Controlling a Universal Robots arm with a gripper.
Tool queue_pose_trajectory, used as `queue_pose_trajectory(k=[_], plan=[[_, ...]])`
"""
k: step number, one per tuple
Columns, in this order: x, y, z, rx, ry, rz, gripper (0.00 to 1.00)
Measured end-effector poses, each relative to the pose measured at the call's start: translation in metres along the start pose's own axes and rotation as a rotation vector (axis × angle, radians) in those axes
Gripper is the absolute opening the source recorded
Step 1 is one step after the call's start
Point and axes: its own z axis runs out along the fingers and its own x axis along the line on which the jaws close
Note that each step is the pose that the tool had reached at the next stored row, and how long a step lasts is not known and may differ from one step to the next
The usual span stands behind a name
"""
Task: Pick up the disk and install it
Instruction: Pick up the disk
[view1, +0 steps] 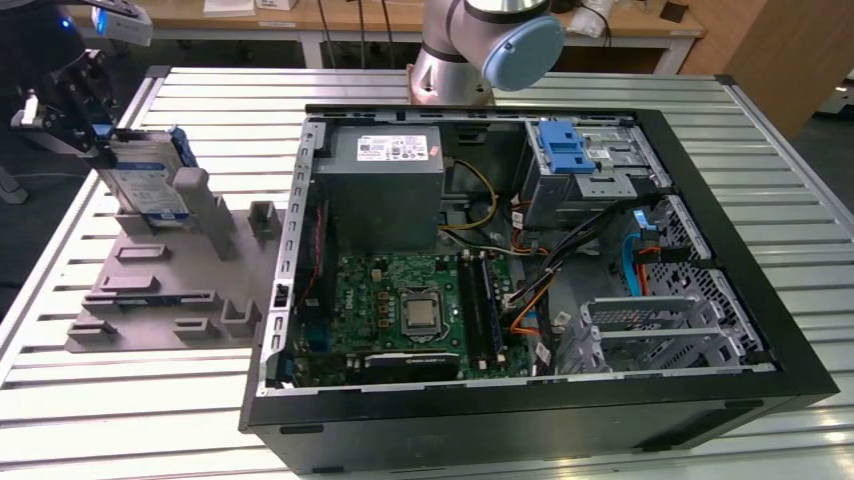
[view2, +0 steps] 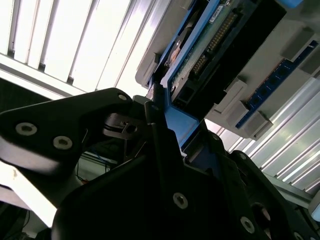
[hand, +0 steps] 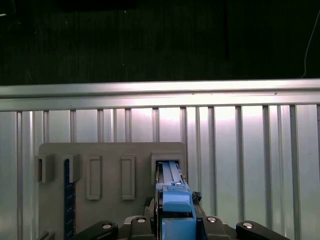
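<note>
At the grey rack (view1: 160, 290), hand (view1: 96, 140) grips the disk (view1: 147, 185) by its edge.

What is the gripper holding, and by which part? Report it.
The gripper holds the disk by the blue carrier frame at its upper end; the disk stands upright in the grey holder.

Counting one flat rectangular silver disk with a blue plastic carrier frame (view1: 144, 180), one black metal gripper (view1: 96, 140) and one grey-and-blue jointed robot arm (view1: 487, 40). Also counting one grey plastic slotted holder plate (view1: 160, 300), one open black computer case (view1: 534, 415), one grey metal box with a white sticker (view1: 387, 195), one green circuit board (view1: 358, 300), one silver cage with a blue plastic latch (view1: 617, 175) and one slatted aluminium table (view1: 134, 420).
</note>
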Motion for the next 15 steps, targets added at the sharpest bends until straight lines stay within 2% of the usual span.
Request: queue_pose_trajectory(k=[15], plan=[[0.0000, 0.0001, -0.0044, 0.0000, 0.0000, 0.000, 0.36]])
